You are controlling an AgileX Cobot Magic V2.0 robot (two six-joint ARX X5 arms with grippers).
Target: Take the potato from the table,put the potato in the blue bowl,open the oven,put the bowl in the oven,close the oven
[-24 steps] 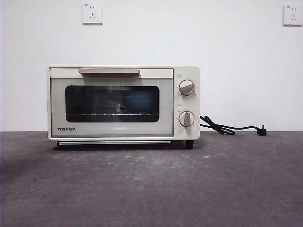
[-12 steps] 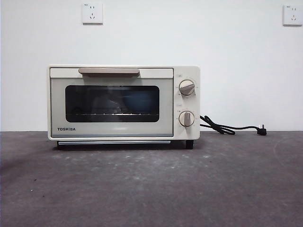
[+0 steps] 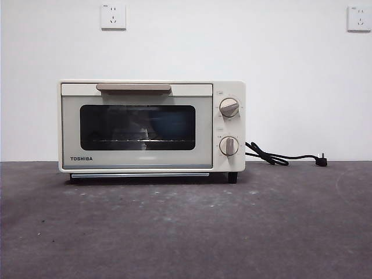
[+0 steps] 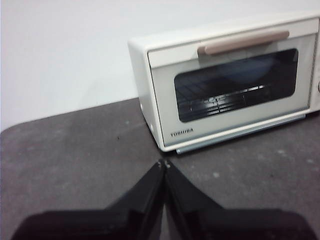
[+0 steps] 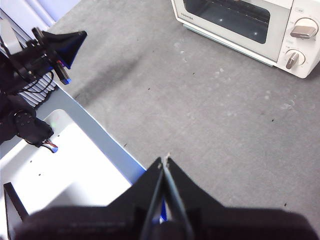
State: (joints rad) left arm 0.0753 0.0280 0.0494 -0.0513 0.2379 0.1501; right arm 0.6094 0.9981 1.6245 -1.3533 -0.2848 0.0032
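The cream-white oven (image 3: pixel 137 158) stands at the back of the dark grey table (image 3: pixel 186 232), its door shut and the beige handle (image 3: pixel 133 87) on top. A dim blue shape behind the dark glass is the blue bowl (image 3: pixel 172 123), also faintly seen in the left wrist view (image 4: pixel 272 65). The potato is hidden. My left gripper (image 4: pixel 164 165) is shut and empty, low over the table in front of the oven's (image 4: pixel 170 107) left corner. Further from the oven (image 5: pixel 280 30), my right gripper (image 5: pixel 165 161) hangs shut and empty above the table's edge.
A black cord (image 3: pixel 282 157) with its plug lies on the table right of the oven. Two knobs (image 3: pixel 229 108) sit on the oven's right panel. A white platform (image 5: pixel 65 170) borders the table edge below the right gripper, with the other arm (image 5: pixel 55 47) beside it.
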